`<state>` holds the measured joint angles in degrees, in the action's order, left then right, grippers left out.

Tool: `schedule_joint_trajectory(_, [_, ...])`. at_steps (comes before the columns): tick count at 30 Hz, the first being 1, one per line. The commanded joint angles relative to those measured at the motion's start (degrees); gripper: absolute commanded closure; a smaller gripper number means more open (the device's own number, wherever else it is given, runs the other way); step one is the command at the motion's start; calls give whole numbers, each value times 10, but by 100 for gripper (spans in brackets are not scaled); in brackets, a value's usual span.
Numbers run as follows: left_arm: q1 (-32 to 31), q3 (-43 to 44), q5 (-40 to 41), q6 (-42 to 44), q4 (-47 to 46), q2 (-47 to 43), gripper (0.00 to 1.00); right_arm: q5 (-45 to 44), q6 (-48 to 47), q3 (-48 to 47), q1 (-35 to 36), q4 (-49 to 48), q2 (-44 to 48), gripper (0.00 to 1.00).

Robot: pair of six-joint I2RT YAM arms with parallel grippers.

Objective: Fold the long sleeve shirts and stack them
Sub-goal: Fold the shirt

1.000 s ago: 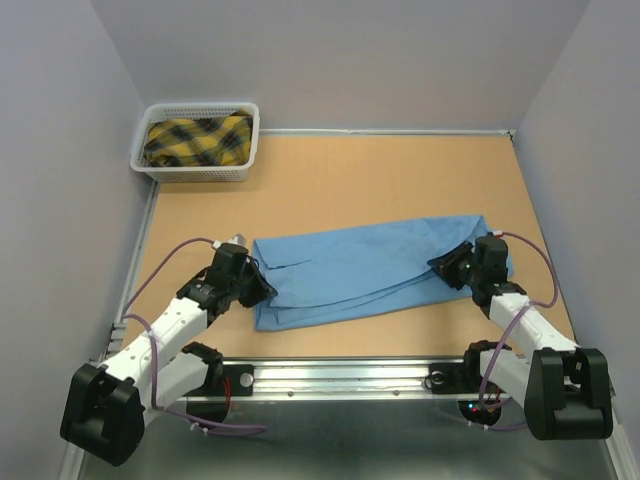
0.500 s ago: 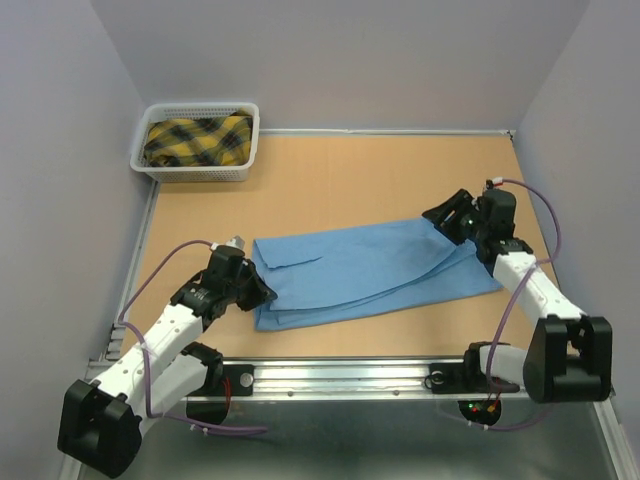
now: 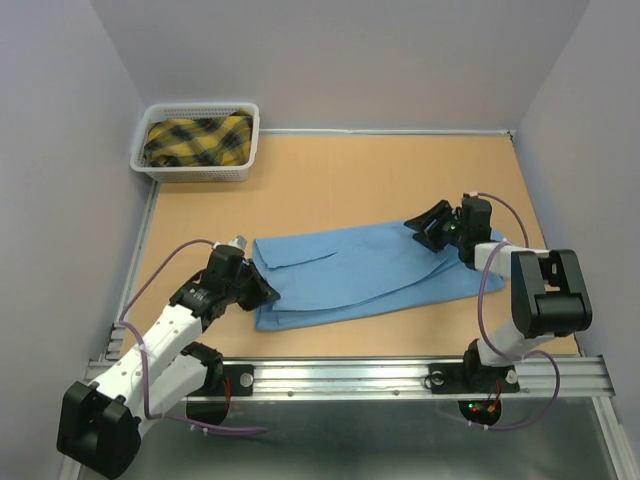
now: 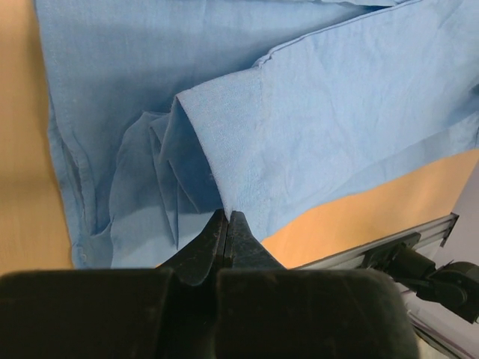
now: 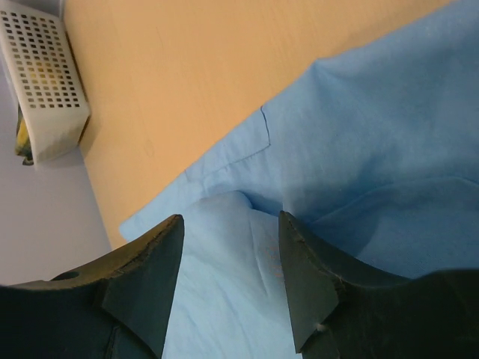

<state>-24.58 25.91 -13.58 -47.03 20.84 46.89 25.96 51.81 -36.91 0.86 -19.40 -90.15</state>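
Left gripper (image 4: pixel 227 218) pinched tight on light blue shirt (image 3: pixel 350 275) edge, right gripper (image 5: pixel 230 221) agape — holding nothing

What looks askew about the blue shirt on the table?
The light blue shirt lies slanted, its folded layers' edges misaligned along the near side; the left claw pinches a bunched fold at its left end.

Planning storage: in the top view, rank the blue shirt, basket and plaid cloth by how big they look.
Largest to smallest:
1. blue shirt
2. basket, though it sits farther from the camera
3. plaid cloth, inside the basket
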Motion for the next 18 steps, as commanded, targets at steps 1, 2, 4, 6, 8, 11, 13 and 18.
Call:
schedule_joint_trajectory(1, [-6, 31, -28, -1, -31, -9, 100, -12, -17, 3, -6, -61, 17, 41])
schedule_joint_trajectory(2, [-7, 37, -30, 0, -36, -2, 100, -27, -26, -3, -7, -47, 23, 41])
schedule_joint_trajectory(4, [-10, 48, -36, 3, -43, 9, 100, -56, -56, -42, -28, 33, 48, 41])
schedule_joint_trajectory(6, [-15, 63, -34, 8, -48, 23, 100, -113, -115, -89, -31, 108, 80, 41])
schedule_joint_trajectory(8, [-19, 70, -31, 9, -53, 29, 100, -181, -154, -115, -31, 156, 97, 40])
schedule_joint_trajectory(11, [-23, 74, -33, 8, -63, 37, 100, -260, -172, -143, -31, 247, 117, 40])
schedule_joint_trajectory(13, [-28, 75, -34, 8, -68, 42, 100, -301, -172, -144, -31, 288, 129, 40])
schedule_joint_trajectory(18, [-31, 75, -33, 7, -71, 42, 100, -395, -174, -138, -59, 355, 142, 40])
